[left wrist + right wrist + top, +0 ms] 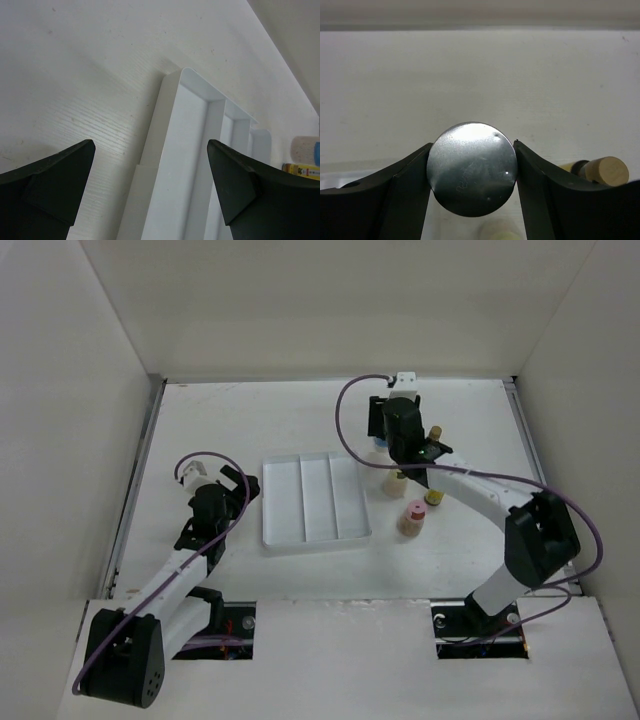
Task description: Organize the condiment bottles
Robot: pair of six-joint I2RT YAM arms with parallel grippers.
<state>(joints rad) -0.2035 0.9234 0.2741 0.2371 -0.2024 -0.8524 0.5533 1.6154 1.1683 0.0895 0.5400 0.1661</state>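
My right gripper (388, 438) is shut on the round grey lid (472, 167) of the clear jar; both fingers touch the lid's sides. A bit of its blue label (379, 444) shows under the gripper. The yellow-green-capped bottle (396, 483) stands just in front of it and shows at the bottom of the right wrist view (495, 233). The pink-capped bottle (411, 517) stands nearer. Two slim amber bottles (435, 432) (434, 497) stand right of the gripper. My left gripper (240, 483) is open and empty over the left edge of the white tray (313, 498).
The three-compartment tray (175, 165) lies mid-table with nothing in it. White walls close in the table on the left, back and right. One slim bottle's tan top (606, 170) sits close to my right finger.
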